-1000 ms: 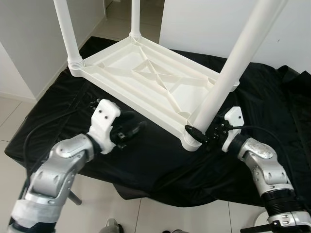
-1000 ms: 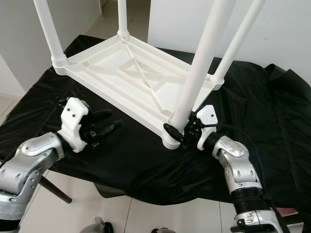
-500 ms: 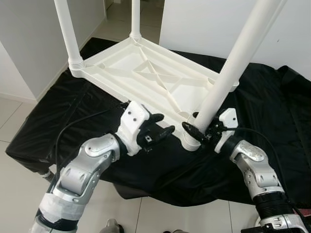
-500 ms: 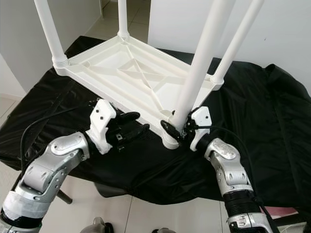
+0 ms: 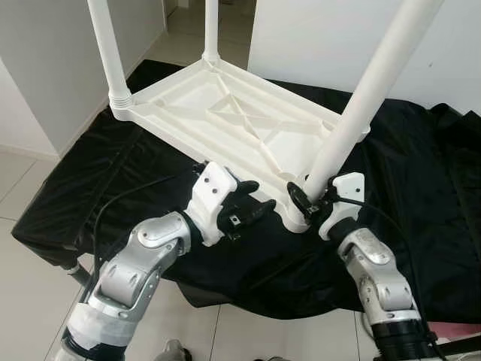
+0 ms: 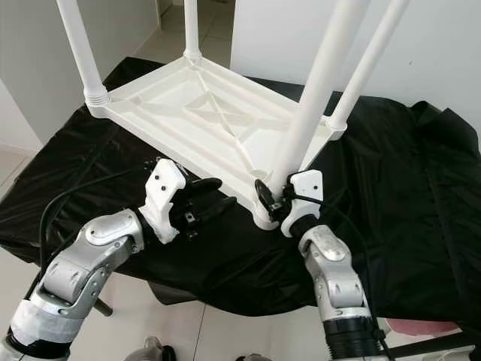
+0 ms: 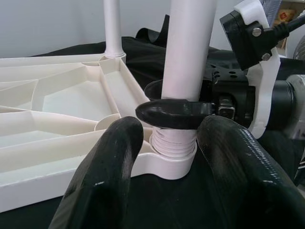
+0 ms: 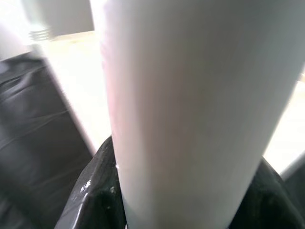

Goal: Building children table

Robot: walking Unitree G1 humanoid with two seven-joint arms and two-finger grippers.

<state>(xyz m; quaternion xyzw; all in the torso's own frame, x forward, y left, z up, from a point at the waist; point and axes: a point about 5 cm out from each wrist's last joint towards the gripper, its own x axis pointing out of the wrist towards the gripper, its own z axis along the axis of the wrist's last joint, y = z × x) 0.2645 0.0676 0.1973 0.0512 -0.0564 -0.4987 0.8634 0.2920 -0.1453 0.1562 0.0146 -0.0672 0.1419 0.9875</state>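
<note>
Seating the last leg

Our right hand [image 5: 304, 197] grips the near white plastic tube leg [image 5: 353, 113]; our left hand [image 5: 252, 207] hovers open beside; four legs stand in the upturned white tabletop [image 5: 225, 113].

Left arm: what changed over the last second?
The left gripper swung in from the black sheet toward the near table leg, fingers open, now pointing at its socket. The right gripper stayed clamped on that leg's base, its forearm drawn in closer. The upturned white table has not moved.
</note>
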